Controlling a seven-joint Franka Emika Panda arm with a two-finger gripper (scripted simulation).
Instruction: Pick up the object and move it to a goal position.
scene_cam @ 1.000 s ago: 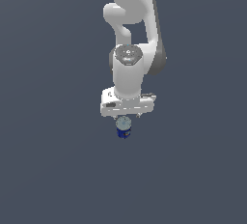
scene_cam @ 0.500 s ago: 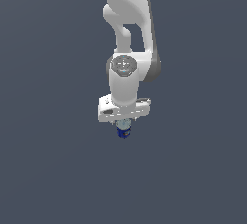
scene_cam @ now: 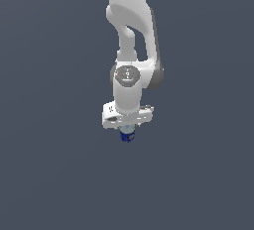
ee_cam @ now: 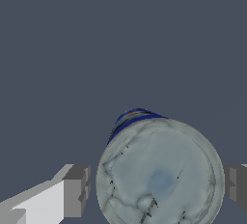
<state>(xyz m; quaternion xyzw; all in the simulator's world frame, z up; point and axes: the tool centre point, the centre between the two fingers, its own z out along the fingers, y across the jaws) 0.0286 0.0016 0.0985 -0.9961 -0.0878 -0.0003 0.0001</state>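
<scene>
The object is a small dark-blue can with a pale silver-grey top, standing upright on the grey floor. My gripper points straight down over it and hides part of its top in the exterior view. In the wrist view the can's top fills the space between my fingers. My gripper is open around the can. One finger and the other finger stand on either side, each with a narrow gap to the can. A strip of the blue label shows beyond the top.
The plain dark grey floor spreads all around. My white arm rises above the gripper. Nothing else is in view.
My arm has lowered a little, bringing the hand down over the can. The can has stayed in the same place.
</scene>
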